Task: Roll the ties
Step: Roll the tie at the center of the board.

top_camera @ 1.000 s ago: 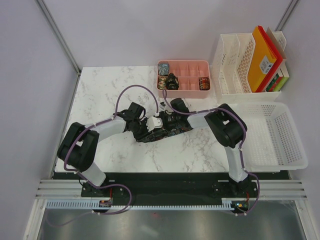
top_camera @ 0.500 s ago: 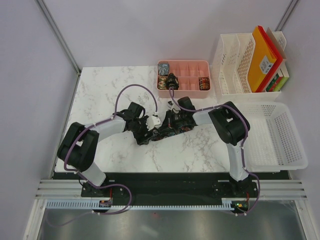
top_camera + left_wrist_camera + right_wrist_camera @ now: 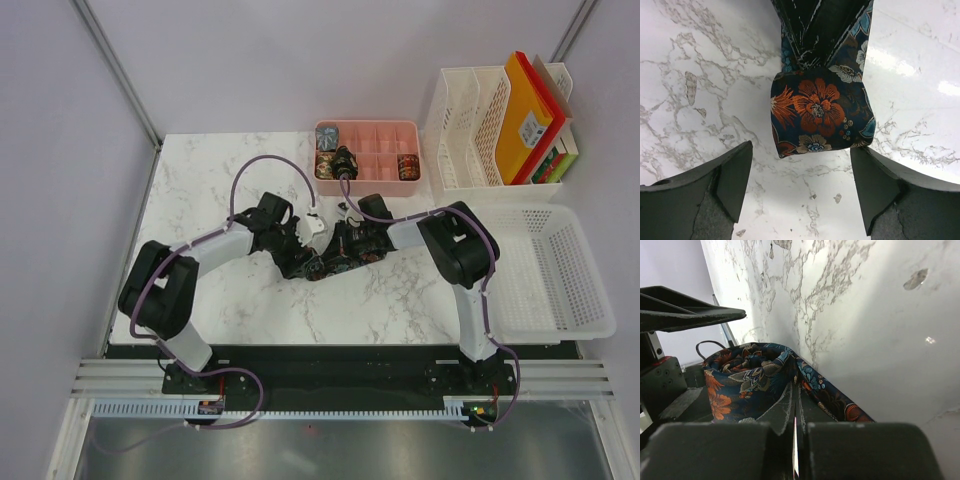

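Observation:
A dark blue tie with orange flowers [image 3: 345, 263] lies mid-table as a partly rolled coil. In the left wrist view the coil [image 3: 817, 107] sits just beyond my left gripper [image 3: 802, 187], which is open and empty, one finger on each side and apart from the cloth. My left gripper [image 3: 303, 258] is at the coil's left end. My right gripper [image 3: 338, 256] is shut, and its closed fingertips press on the tie's flat stretch right beside the coil. Rolled ties [image 3: 345, 161] sit in the pink tray [image 3: 380, 132].
The pink compartment tray stands at the back, just beyond the arms. A white file rack with orange and red folders [image 3: 500, 120] is at the back right. A white mesh basket [image 3: 555, 270] fills the right side. Purple cables loop over both wrists.
The tie's loose stretch on the left has drawn in to a shorter coil. My left gripper has shifted slightly back and to the right and now stands open at the left of the coil.

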You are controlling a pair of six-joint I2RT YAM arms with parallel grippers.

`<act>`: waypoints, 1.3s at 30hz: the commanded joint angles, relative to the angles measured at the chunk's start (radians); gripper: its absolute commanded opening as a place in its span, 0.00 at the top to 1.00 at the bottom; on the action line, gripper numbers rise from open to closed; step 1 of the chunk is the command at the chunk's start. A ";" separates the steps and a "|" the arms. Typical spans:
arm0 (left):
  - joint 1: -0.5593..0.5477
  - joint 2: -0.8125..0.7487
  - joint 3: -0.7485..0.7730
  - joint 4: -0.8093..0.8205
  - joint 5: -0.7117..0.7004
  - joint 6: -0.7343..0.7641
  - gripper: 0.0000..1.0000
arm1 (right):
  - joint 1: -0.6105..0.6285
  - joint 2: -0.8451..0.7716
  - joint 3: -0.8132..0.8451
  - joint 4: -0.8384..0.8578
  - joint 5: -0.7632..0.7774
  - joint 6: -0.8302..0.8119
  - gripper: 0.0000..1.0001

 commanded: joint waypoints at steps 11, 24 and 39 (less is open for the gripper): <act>-0.040 0.045 0.064 0.022 0.139 -0.139 0.17 | 0.005 0.051 -0.034 -0.089 0.132 -0.069 1.00; -0.010 0.007 0.159 0.036 0.084 -0.290 0.47 | 0.005 0.042 -0.040 -0.082 0.132 -0.071 1.00; -0.028 0.007 0.046 0.051 0.027 -0.204 0.10 | 0.006 0.042 -0.031 -0.075 0.138 -0.058 1.00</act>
